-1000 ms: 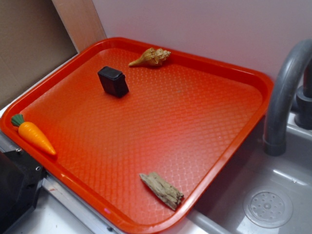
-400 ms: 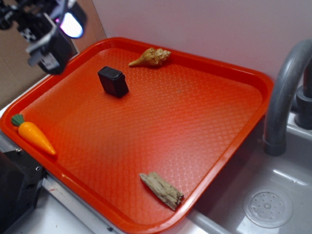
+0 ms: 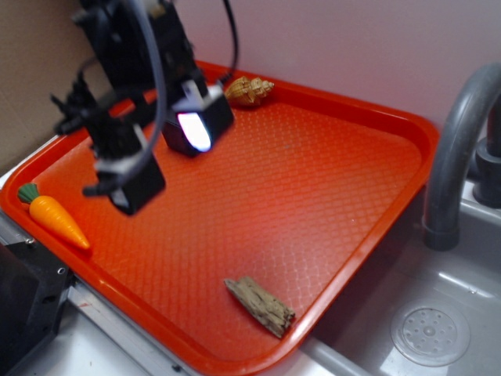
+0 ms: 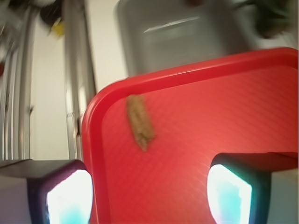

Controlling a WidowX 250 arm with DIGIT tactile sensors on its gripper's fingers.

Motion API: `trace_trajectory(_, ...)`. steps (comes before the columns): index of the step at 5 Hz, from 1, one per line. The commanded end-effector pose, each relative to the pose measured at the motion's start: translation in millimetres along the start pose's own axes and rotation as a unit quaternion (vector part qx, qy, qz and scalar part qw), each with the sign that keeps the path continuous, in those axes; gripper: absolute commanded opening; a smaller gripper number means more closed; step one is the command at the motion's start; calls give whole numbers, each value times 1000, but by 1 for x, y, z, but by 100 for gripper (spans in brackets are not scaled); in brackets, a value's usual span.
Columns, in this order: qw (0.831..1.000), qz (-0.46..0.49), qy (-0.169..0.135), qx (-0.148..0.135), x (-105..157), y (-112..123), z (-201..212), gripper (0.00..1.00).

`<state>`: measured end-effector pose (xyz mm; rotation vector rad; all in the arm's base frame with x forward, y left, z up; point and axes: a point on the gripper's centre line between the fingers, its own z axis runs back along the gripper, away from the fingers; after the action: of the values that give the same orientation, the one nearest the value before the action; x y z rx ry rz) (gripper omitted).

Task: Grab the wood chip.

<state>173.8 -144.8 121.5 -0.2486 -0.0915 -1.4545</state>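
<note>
On my exterior feed the arm (image 3: 129, 47) fills the upper left, reaching down over the left half of the tray (image 3: 407, 125), blurred. Its gripper (image 3: 168, 160) hangs above the tray surface without touching anything, the jaws spread wide with open space between them; one fingertip (image 3: 200, 125) shows a pale glowing face and the other (image 3: 133, 188) sits lower and nearer the camera. On the wrist feed the same gripper (image 4: 149, 191) frames the bottom of the picture, nothing between the two fingers (image 4: 70, 196).

The red tray (image 4: 93, 140) is the largest thing below the jaws, lying on the worktop (image 3: 86, 345) with its right edge against a grey sink (image 3: 438, 313), whose curved faucet (image 3: 454, 149) rises well off to the right of the jaws.

Four things lie in the tray. The wood chip (image 3: 261, 306) rests flat near the tray's front corner, well apart from the jaws, below and to the right of them on the exterior feed. On the wrist feed the wood chip (image 4: 140, 122) lies ahead of the jaws and between them, close to the tray's rounded corner, somewhat blurred. The orange toy carrot (image 3: 53, 216) lies by the left rim, just left of the lower fingertip. A tan seashell (image 3: 250, 90) sits at the far rim, behind the jaws. A small black object (image 3: 176, 141) is mostly hidden behind the glowing fingertip; I cannot tell what it is.
</note>
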Motion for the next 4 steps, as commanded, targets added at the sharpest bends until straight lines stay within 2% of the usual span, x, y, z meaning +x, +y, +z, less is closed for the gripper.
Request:
trace_trajectory(1, 981, -188, 44, -31, 0, -16, -52, 100)
trace_trajectory(2, 980, -187, 59, -30, 2, -17, -76, 100)
trace_trajectory(3, 979, -179, 91, -21, 5, -18, -102, 100)
trace_trajectory(4, 980, -171, 98, 1, 13, -21, -121, 100)
